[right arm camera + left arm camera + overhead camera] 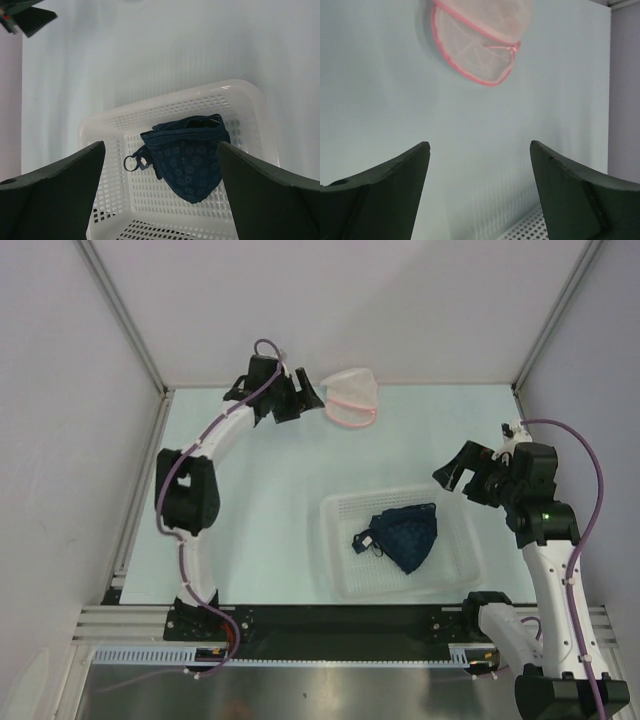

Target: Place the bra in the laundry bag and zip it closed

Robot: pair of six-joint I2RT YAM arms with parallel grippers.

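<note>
The right gripper (161, 145) hovers with its fingers spread wide and empty. The bra (187, 155) lies below and between them, folded in a white plastic basket (340, 515). The left gripper (480, 150) is likewise spread and holds nothing. The laundry bag (480, 42) rests on the table (260, 490) just ahead of its fingertips, not touching them.

The bra looks light, soft and limp, and will likely sag and trail its straps when lifted. The safest hold is probably the bunched fabric along its upper fold, which lies between the right fingers. The thin strap toward the left finger could slip or catch in the basket's holes. The mesh bag appears just as flimsy and may skid on the smooth table unless it is pinned by its pink rim.

The right wrist camera best shows a small ring on the strap and the dotted weave of the cloth. The left wrist camera alone picks out the pink pull on the bag's rim, though it cannot be told how far the zip is undone. The overhead camera shows both arms together, with the bag and the basket well apart.
</note>
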